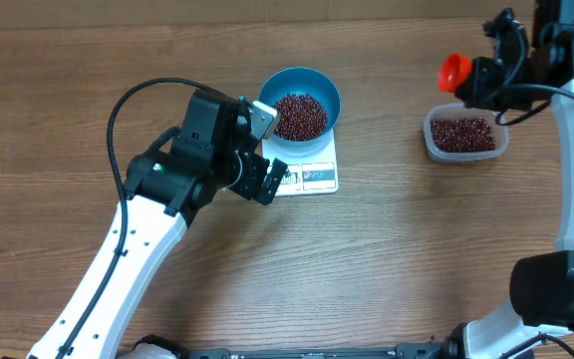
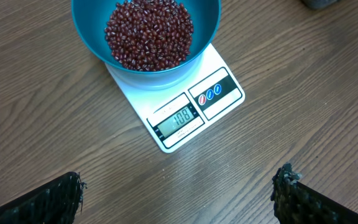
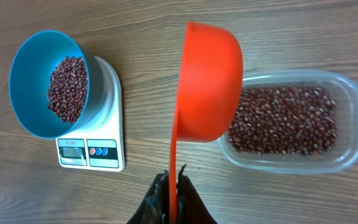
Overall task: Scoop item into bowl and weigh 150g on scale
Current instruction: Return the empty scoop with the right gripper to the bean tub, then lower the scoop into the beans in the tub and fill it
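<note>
Left jaws stand wide open over the worktop (image 2: 303,124); right jaws clamp the thin handle of the scoop (image 3: 210,81) near the tub (image 3: 348,124). Beans (image 2: 149,34) heaped in the bowl (image 2: 84,25) on the scale (image 2: 135,93) look light, loose and prone to roll: probably scoopable, not pinchable.

A wooden table (image 1: 387,259) bears two things. The white scale (image 1: 317,178) lies mid-table; a clear tub (image 1: 466,157) sits well apart.
</note>
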`<state>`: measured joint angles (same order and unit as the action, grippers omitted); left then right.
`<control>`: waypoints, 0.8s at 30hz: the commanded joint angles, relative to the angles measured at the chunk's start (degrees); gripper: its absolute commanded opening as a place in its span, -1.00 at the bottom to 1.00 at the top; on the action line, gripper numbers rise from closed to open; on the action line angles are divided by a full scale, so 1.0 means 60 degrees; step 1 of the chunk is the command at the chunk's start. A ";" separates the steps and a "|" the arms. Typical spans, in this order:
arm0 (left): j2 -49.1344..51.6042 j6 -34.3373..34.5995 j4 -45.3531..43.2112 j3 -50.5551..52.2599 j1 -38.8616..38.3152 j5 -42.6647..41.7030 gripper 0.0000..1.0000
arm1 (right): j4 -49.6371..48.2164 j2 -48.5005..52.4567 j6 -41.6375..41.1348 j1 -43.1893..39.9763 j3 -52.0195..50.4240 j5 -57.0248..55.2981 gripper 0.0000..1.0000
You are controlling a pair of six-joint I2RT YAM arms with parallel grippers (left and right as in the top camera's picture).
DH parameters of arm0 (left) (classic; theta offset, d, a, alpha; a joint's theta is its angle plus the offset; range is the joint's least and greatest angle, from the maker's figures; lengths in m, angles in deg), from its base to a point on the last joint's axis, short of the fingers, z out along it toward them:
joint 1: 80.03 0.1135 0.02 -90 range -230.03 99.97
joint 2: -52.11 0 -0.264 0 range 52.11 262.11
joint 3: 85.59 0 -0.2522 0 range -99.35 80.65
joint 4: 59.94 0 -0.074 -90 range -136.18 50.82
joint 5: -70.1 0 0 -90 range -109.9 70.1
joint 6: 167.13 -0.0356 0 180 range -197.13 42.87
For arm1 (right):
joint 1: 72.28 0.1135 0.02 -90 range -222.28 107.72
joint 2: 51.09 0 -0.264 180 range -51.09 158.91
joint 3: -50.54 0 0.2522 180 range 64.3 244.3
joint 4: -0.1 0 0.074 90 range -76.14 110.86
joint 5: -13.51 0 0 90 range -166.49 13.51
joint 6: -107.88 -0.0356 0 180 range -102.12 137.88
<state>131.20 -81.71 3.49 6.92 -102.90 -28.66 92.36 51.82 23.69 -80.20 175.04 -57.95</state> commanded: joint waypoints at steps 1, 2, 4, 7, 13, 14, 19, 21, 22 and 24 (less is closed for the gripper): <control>-0.0055 0.0124 -0.0036 0.0018 -0.0004 0.0058 0.99 | 0.0051 -0.0262 0.0288 -0.0379 0.0284 0.0171 -0.92; -0.0055 0.0124 -0.0033 0.0018 -0.0004 0.0058 0.99 | 0.0047 -0.0244 0.0299 -0.0492 0.0233 0.0142 -0.92; -0.0055 0.0124 -0.0036 0.0018 -0.0004 0.0058 0.99 | 0.0058 -0.0193 0.0415 -0.0652 0.0087 0.0091 -0.92; -0.0055 0.0124 -0.0036 0.0018 -0.0004 0.0058 0.99 | 0.0066 -0.0044 0.0539 -0.0787 -0.0095 -0.0175 -0.92; -0.0055 0.0124 -0.0036 0.0018 -0.0004 0.0058 0.99 | 0.0229 0.0015 0.0554 -0.0914 -0.0565 -0.1610 -0.92; -0.0055 0.0124 -0.0036 0.0018 -0.0004 0.0058 0.99 | 0.0255 0.0015 0.0550 -0.0962 -0.0659 -0.1654 -0.92; -0.0055 0.0124 -0.0036 0.0018 -0.0004 0.0058 0.99 | 0.0222 0.0015 0.0546 -0.1213 -0.1366 -0.1654 -0.92; -0.0055 0.0124 -0.0036 0.0018 -0.0004 0.0058 0.99 | 0.0149 0.0015 0.0546 -0.1260 -0.1668 -0.1654 -0.92; -0.0055 0.0124 -0.0036 0.0018 -0.0004 0.0058 0.99 | 0.0117 0.0015 0.0546 -0.1264 -0.1770 -0.1654 -0.92; -0.0055 0.0124 -0.0033 0.0018 -0.0004 0.0058 0.99 | -0.0073 0.0015 0.0546 -0.1264 -0.2076 -0.1647 -0.92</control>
<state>131.20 -81.71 3.47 6.92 -102.90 -28.66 93.21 51.91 26.72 -87.63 164.65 -67.41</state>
